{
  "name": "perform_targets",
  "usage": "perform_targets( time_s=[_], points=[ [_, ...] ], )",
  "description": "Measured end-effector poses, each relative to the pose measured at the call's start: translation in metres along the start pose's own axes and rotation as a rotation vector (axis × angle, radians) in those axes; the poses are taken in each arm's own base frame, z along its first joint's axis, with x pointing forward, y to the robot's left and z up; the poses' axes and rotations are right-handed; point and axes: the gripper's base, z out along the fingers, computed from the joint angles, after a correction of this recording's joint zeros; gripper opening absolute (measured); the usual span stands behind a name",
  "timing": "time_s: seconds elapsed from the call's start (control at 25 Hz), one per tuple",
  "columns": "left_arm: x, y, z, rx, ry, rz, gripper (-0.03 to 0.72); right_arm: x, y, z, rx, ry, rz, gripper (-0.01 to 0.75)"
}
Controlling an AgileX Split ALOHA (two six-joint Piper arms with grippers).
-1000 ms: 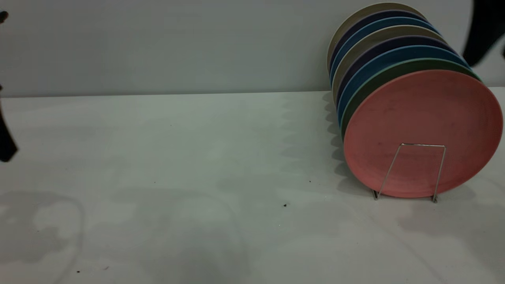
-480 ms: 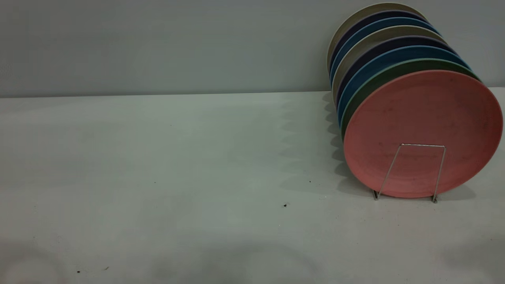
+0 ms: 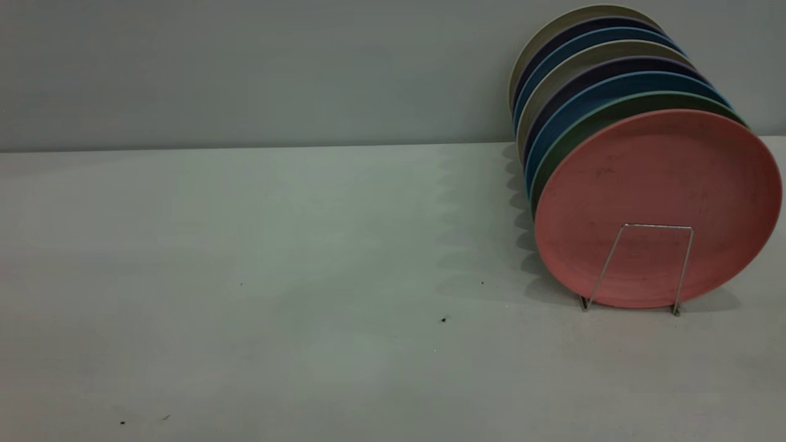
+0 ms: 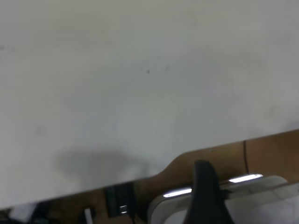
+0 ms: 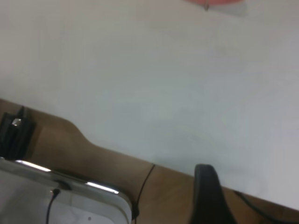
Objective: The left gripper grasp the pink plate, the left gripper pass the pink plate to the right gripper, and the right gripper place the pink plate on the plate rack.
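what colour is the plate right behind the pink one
Green, directly behind the pink plate; clearest in the exterior view.

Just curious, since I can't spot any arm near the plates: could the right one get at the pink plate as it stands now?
Probably yes. The pink plate stands frontmost in the plate rack, its face exposed except for one thin wire loop. The right gripper hangs back at the table's edge.

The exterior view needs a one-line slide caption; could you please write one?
Pink plate upright at the front of the plate rack, other plates behind.

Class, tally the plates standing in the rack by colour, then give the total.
Beige plates: 2
Dark purple plates: 2
Blue plates: 2
Green plate: 1
Pink plate: 1
Total: 8
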Motion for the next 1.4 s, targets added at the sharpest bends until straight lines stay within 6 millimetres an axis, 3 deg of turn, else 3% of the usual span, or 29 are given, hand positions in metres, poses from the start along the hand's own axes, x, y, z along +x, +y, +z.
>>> perform_targets(
  time_s=[0.16, 0.4, 0.68, 1.4],
  points=[
    [0.028, -0.004, -0.008, -0.057, -0.094, -0.040, 0.520, 0.033, 0.004, 0.009, 0.015, -0.076, -0.004, 0.482],
    [0.062, -0.006, 0.001, -0.090, -0.166, -0.021, 0.520, 0.063, 0.009, 0.015, 0.032, -0.186, -0.009, 0.482],
    [0.079, -0.005, 0.004, -0.128, -0.242, 0.041, 0.520, 0.067, 0.010, 0.011, 0.040, -0.241, -0.012, 0.482],
    [0.082, 0.000, 0.004, -0.118, -0.244, 0.082, 0.520, 0.068, 0.008, 0.011, 0.060, -0.242, 0.042, 0.469]
  ],
)
